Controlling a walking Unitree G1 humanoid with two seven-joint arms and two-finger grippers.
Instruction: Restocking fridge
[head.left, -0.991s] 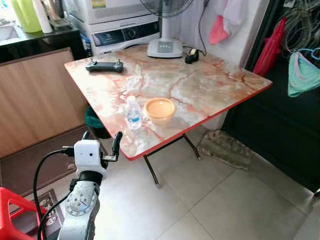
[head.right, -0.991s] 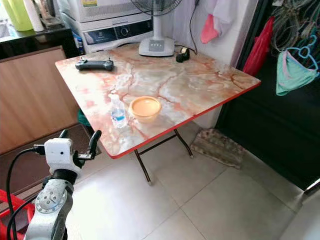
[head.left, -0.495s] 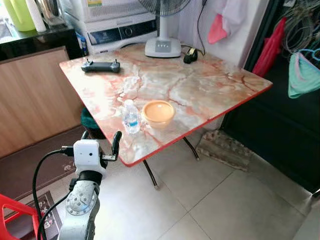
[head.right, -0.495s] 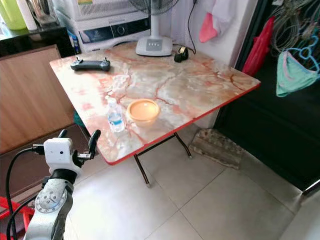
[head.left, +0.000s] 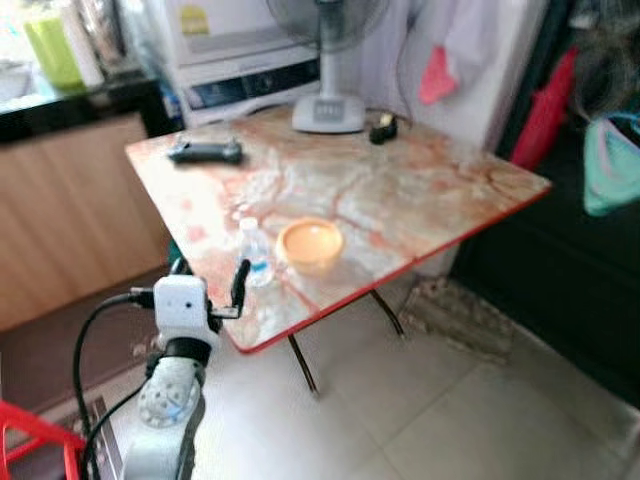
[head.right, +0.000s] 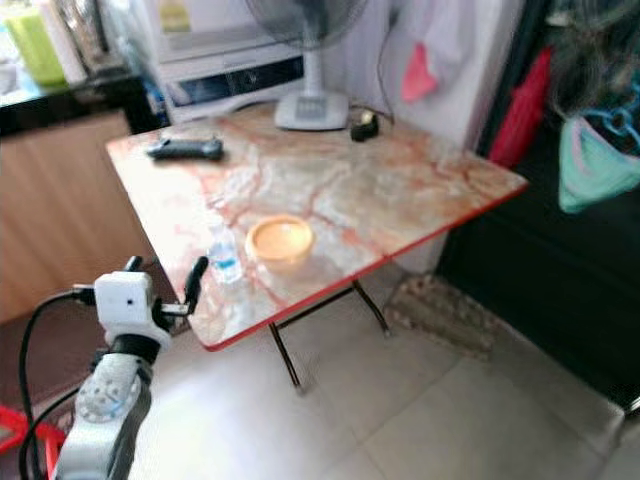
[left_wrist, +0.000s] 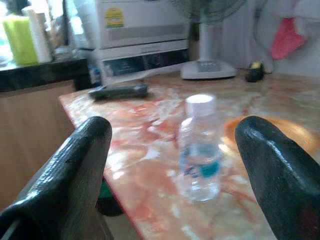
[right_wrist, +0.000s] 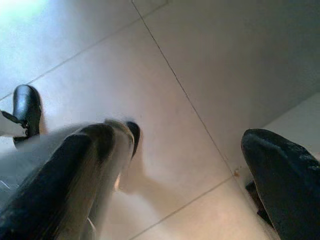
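Note:
A small clear water bottle (head.left: 253, 252) with a blue label stands upright near the front edge of the marble-patterned table (head.left: 420, 190). An orange bowl (head.left: 310, 243) sits just to its right. My left gripper (head.left: 210, 275) is open, raised at the table's near edge, just short of the bottle. In the left wrist view the bottle (left_wrist: 200, 150) stands ahead between the two spread fingers (left_wrist: 75, 165), with the bowl (left_wrist: 270, 132) to its right, partly hidden by the right finger. My right gripper (right_wrist: 175, 145) hangs open over the tiled floor.
A black controller (head.left: 205, 151), a fan base (head.left: 329, 112) and a small dark object (head.left: 381, 128) lie at the table's far side. White appliances (head.left: 250, 60) stand behind. A wooden counter (head.left: 70, 200) is to the left, a red stool (head.left: 30, 430) at bottom left, hanging clothes (head.left: 610, 160) on the right.
The whole picture has shifted and blurred, so the camera moved. My left gripper now sits closer to the table edge and the bottle, still open.

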